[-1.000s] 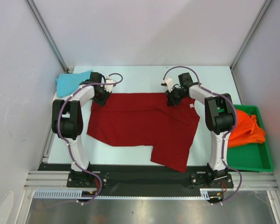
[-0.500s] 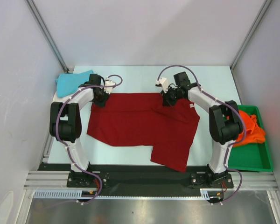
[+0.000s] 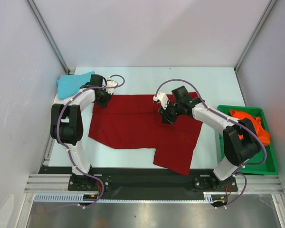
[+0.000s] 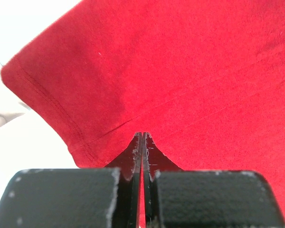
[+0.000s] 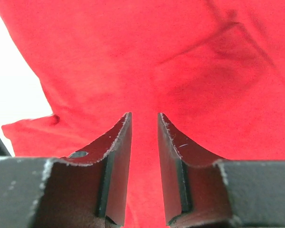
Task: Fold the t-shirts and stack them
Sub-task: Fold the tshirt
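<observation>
The dark red t-shirt (image 3: 133,126) lies spread on the table, with one flap reaching the near edge. My left gripper (image 3: 103,98) is at its far left corner. In the left wrist view (image 4: 142,135) the jaws are pressed together with a sliver of red cloth (image 4: 180,71) between them. My right gripper (image 3: 164,115) is over the shirt's upper middle. Its jaws (image 5: 144,116) stand narrowly apart with red cloth (image 5: 156,47) filling the gap. The turquoise shirt (image 3: 72,84) lies at the far left. The orange shirt (image 3: 256,128) is at the right. Some cream cloth shows under the turquoise shirt.
A green tray (image 3: 249,164) at the right edge holds the orange shirt. Grey walls and metal posts enclose the table on three sides. The black rail with the arm bases runs along the near edge.
My right gripper has moved from the shirt's far edge toward me and to the left, over the shirt's middle, its arm covering more of the tray. The left gripper has stayed put.
</observation>
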You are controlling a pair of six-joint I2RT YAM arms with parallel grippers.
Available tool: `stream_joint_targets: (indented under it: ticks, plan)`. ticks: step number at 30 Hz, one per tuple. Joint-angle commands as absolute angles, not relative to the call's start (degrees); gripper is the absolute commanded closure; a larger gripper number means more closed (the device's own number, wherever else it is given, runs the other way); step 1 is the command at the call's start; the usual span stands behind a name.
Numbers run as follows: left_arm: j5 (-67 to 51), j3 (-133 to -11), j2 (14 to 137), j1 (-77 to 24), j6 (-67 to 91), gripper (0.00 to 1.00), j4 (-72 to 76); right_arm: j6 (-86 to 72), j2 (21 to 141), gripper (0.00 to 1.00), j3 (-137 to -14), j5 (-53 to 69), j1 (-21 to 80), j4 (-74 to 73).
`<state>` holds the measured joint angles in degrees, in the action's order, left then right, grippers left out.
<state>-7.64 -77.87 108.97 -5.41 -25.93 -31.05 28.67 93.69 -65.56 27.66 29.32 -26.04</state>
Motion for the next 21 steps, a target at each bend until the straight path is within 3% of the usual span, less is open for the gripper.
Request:
stream_joint_targets:
  ticks: [1,9,21]
  plan:
    - [-7.73,-82.08,109.24,-5.71,-25.23,1.0,-30.67,25.85,93.32,0.68,-67.57,25.04,25.77,-21.72]
    - [-5.63,-90.77,116.53,-5.45,-25.58,1.0,-36.2,23.12,104.4,0.66,-74.0,20.84,14.26,-14.86]
    - [-3.6,-105.54,129.72,-5.19,-25.49,0.99,-44.82,26.79,119.17,0.66,-88.42,14.78,5.45,-15.12]
